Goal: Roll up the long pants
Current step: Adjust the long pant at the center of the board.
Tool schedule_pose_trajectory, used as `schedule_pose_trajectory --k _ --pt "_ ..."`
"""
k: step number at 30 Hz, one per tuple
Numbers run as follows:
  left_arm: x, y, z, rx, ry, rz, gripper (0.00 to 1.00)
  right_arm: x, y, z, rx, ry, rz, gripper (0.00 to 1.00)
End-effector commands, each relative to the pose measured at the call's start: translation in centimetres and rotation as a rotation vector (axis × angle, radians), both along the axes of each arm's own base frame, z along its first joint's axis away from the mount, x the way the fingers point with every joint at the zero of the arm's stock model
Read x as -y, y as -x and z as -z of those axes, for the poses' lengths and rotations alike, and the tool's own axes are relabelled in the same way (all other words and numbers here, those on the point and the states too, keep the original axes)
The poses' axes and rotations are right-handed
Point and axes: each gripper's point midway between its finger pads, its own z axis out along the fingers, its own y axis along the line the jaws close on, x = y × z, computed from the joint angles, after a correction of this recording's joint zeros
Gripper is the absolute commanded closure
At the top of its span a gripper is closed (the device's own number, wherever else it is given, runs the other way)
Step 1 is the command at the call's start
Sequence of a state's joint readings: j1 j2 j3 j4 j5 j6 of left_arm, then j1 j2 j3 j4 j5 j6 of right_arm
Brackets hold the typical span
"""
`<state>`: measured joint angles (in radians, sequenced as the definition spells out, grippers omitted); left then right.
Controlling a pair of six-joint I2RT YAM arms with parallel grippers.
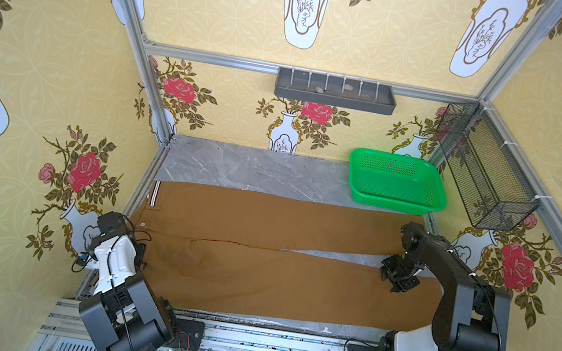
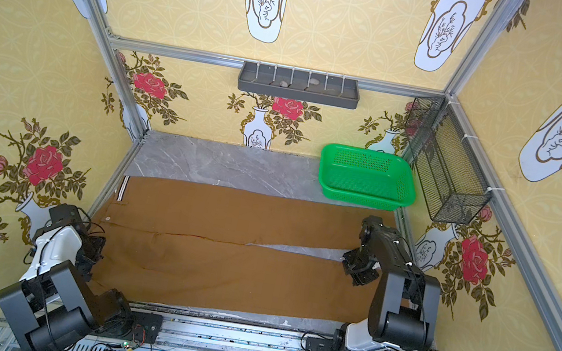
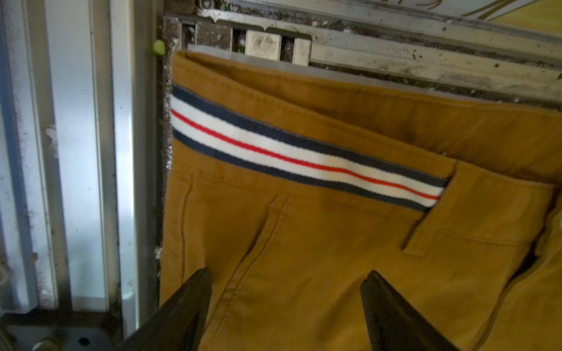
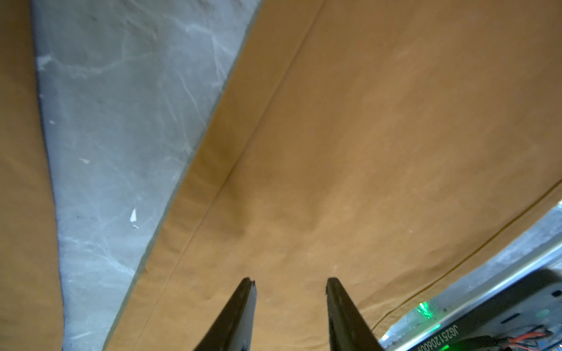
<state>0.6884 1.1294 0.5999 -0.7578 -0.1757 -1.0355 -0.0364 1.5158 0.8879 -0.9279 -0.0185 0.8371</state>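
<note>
The left gripper (image 3: 288,273) hangs just above the waist of the pants (image 1: 258,257), at the left edge of the worktop (image 1: 253,172). Its jaws stand wide apart with nothing between them, and the striped waistband (image 3: 304,158) lies just ahead of them. The right gripper (image 4: 290,281) hovers low over the near leg, close to that leg's inner edge and toward the right edge of the worktop. Its jaws are moderately parted and also hold nothing.

The pants lie flat and unrolled across the front half of the worktop, waist to the left and hems to the right. The 2 legs are slightly parted, so a thin wedge of worktop shows between them. The green basket (image 1: 390,203) sits in the back right corner, just behind the cloth.

The step in hand looks like taking first hold at both ends, probably to lay 1 leg over the other before rolling. To do it well, both grippers should pinch the same long edge, catching both layers of cloth. They should then lift together and keep the cloth taut between them. Laying edge on edge would give a strip of even width, which should roll tight without skewing. A shallow pinch risks lifting only the top layer.
</note>
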Motion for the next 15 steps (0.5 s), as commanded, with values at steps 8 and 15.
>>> schedule_pose_trajectory --k 8,15 --pt "1.7 3.1 1.3 -0.039 -0.015 0.008 0.15 -0.1 -1.2 0.1 -0.011 -0.012 -0.009 0.54" --pt "1.6 3.9 2.5 -0.141 0.03 -0.061 0.23 -0.3 -2.3 -0.5 0.014 -0.023 -0.016 0.52"
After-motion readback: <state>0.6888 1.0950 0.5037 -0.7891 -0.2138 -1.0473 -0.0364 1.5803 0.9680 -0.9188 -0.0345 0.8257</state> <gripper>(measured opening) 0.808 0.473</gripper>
